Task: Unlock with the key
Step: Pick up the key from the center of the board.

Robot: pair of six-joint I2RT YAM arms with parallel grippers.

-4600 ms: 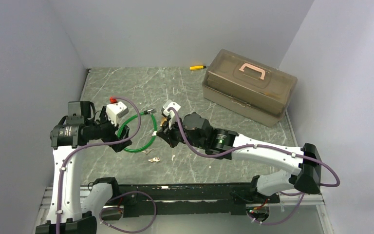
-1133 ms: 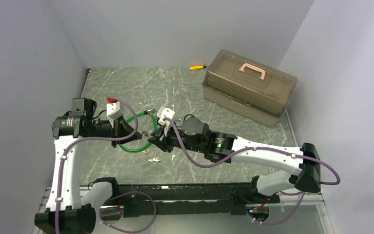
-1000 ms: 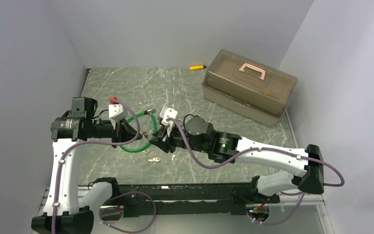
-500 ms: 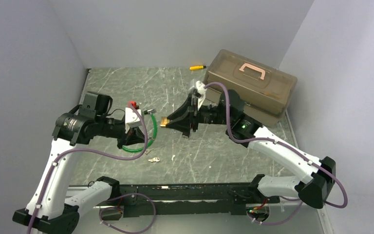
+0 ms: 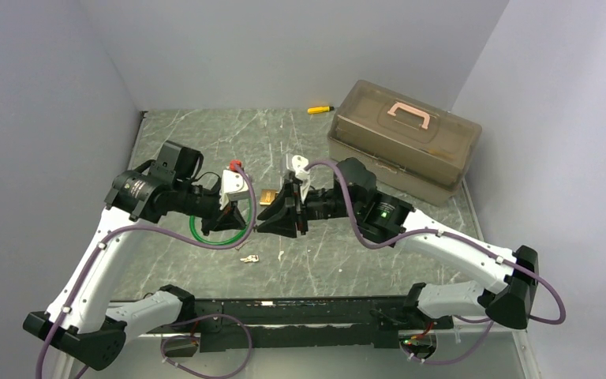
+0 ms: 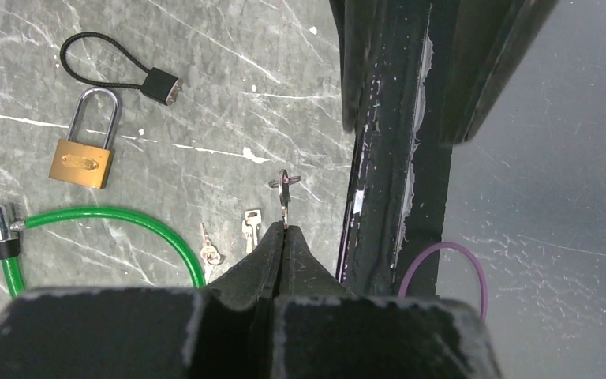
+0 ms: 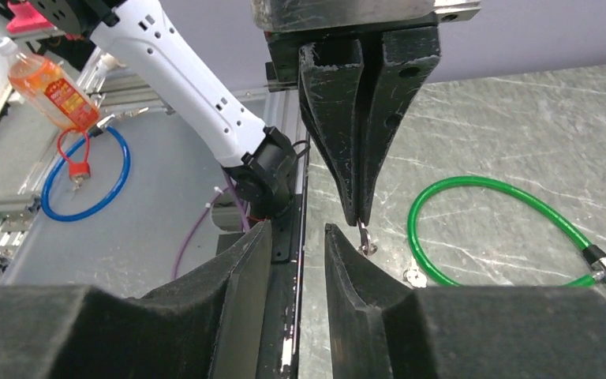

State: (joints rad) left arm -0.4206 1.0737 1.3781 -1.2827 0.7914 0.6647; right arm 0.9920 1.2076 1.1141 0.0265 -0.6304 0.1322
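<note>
At the bottom of the right wrist view, the right gripper (image 7: 298, 230) has its jaws apart with nothing between them. It faces the other arm's tips, likely so it can take over or steady what they carry.

Just beyond, at the middle of that frame, the left gripper (image 7: 360, 209) points down and is clenched on the key (image 7: 364, 238). The key sticks out past the fingertips with a small ring on its free end, held up off the table (image 6: 205, 95). It is too small to say for sure which end is pinched, though the ring suggests the blade is the hidden end.

Below it in the left wrist view, two spare keys (image 6: 251, 227) lie loose beside a green cable (image 6: 110, 215) at lower left.

Farther off, at upper left, the padlock (image 6: 83, 154) lies flat with its shackle closed, and neither arm holds it. Unlocking probably needs it gripped first. A black cord loop (image 6: 118, 67) lies just past it.

Farthest back, at the upper right of the top view, a lidded box (image 5: 402, 138) and a yellow tool (image 5: 320, 109) sit out of the way.
</note>
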